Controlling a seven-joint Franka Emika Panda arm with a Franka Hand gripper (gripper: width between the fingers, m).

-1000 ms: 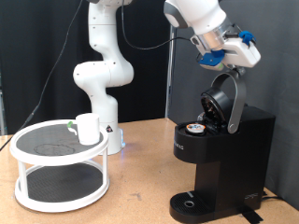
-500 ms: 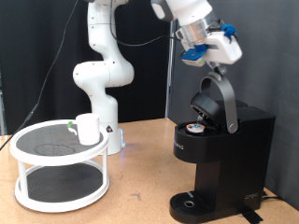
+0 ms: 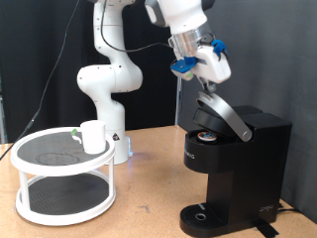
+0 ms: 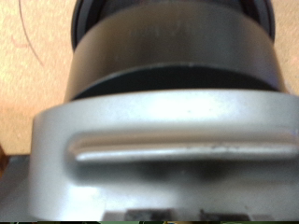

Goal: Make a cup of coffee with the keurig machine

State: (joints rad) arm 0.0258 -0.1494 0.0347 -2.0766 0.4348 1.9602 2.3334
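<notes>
The keurig machine (image 3: 243, 164) stands at the exterior view's right, black and boxy. Its hinged lid (image 3: 220, 111) with a grey handle is tilted about halfway down over the brew chamber. A small pod (image 3: 207, 137) sits in the chamber. My gripper (image 3: 201, 71) is right above the upper end of the lid handle and seems to touch it. The wrist view is filled by the grey handle (image 4: 173, 149) and the black lid (image 4: 173, 56); no fingers show there. The white cup (image 3: 92, 136) stands on a round rack at the left, far from the gripper.
The white two-tier round rack (image 3: 40, 183) with dark mesh shelves stands at the exterior view's bottom left. The arm's white base (image 3: 104, 84) rises behind it. The machine's round drip tray (image 3: 203, 216) has nothing on it. A black curtain hangs behind.
My gripper has moved to the exterior view's left and downward. The lid has swung from nearly upright to about halfway down. The cup has not moved.
</notes>
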